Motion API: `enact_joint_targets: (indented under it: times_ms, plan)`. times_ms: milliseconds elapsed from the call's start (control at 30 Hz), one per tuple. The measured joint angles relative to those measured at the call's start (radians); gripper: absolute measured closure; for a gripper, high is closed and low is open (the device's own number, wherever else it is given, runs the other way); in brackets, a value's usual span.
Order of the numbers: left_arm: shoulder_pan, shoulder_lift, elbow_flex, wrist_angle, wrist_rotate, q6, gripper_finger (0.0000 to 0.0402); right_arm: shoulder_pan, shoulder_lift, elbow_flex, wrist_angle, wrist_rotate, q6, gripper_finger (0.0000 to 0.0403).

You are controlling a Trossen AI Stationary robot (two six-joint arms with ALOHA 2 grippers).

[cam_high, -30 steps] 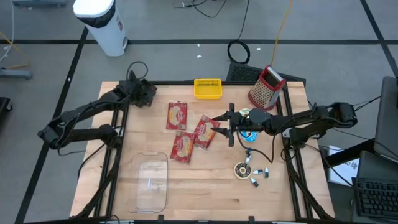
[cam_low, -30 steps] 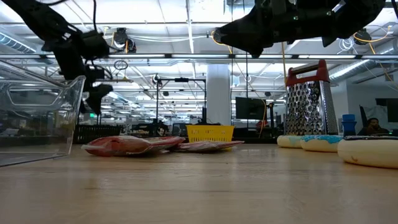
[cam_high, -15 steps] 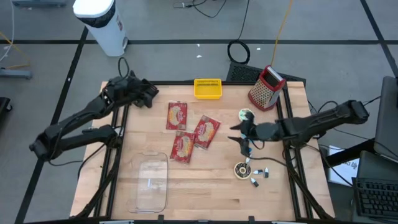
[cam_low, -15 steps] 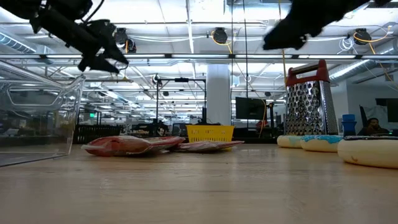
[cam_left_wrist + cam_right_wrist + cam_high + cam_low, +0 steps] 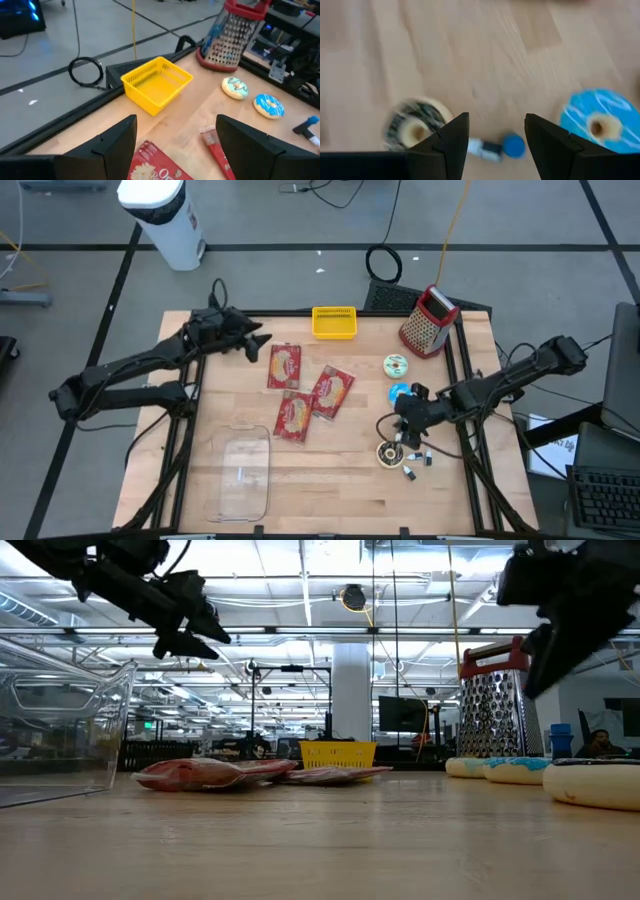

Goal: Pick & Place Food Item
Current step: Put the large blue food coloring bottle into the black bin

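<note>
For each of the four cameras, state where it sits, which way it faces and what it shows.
High: overhead, straight down on the table; both arms.
Low: table height, level toward the grater; arms above.
Left wrist: past the open left pincer to the yellow basket.
Right wrist: open right pincer above the small blue-capped tube.
Shared: the basket, in high, low and left wrist.

A lab or workshop hall: bare ceiling lights (image 5: 352, 597), monitors (image 5: 402, 714), cables (image 5: 383, 264) on concrete floor.
</note>
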Motion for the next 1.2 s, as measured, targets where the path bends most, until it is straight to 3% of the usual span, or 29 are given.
enact_joint_targets:
  times_ms: [533,767,900,1200]
  plan:
    - [-0.019,0.119,0.000,0.093,0.000,0.001,0.0128,0.080,0.017,-0.126,0.003,0.000,0.194,0.0222]
    - [-0.019,0.119,0.000,0.093,0.000,0.001,0.0128,0.078,0.017,-0.284,0.279,0.011,0.187,0.0222]
    - [-0.019,0.119,0.000,0.093,0.000,0.001,0.0128,0.078,0.017,-0.356,0.417,0.072,0.182,0.0222]
    - [-0.019,0.119,0.000,0.092,0.000,-0.001,0.0128,0.078,0.017,-0.394,0.481,0.087,0.176,0.0222]
